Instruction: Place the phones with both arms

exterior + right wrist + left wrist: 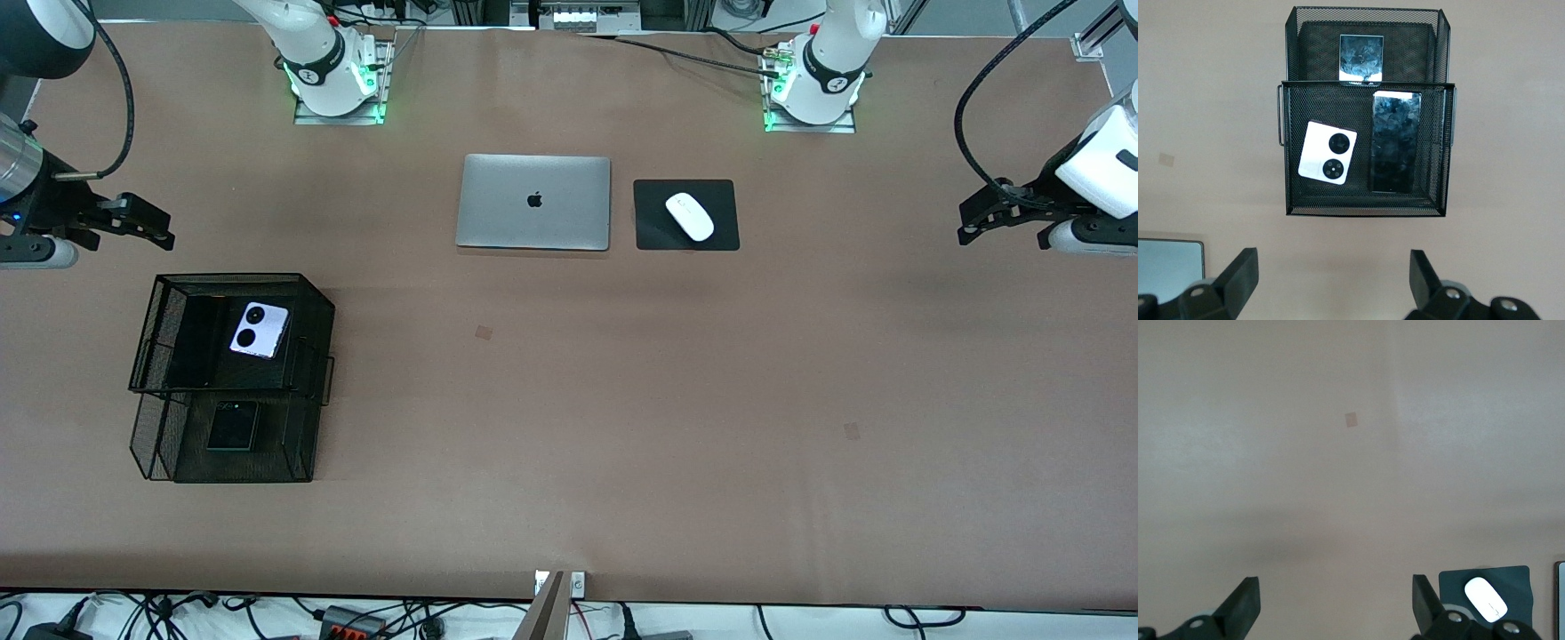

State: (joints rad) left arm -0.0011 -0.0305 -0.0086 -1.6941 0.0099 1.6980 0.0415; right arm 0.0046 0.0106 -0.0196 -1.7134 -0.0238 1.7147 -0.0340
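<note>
A: Where are the phones sitting?
B: Lilac phone point(1327, 152) and black slab phone point(1395, 142) in the upper mesh tray point(1365, 210), dark square phone point(1361, 59) below.
A: Grippers?
B: Right gripper point(1331, 280) is hovering wide over the worktop point(622, 400) beside the tray; left gripper point(1336, 603) is waiting wide. Descend squarely onto the lilac phone, avoiding the mesh.

**Readable marks**

Only one I can make out: the Apple logo, black, centred on the closed silver laptop point(533, 202) lid. No legible text or numbers on my arms' bases or anywhere else.
</note>
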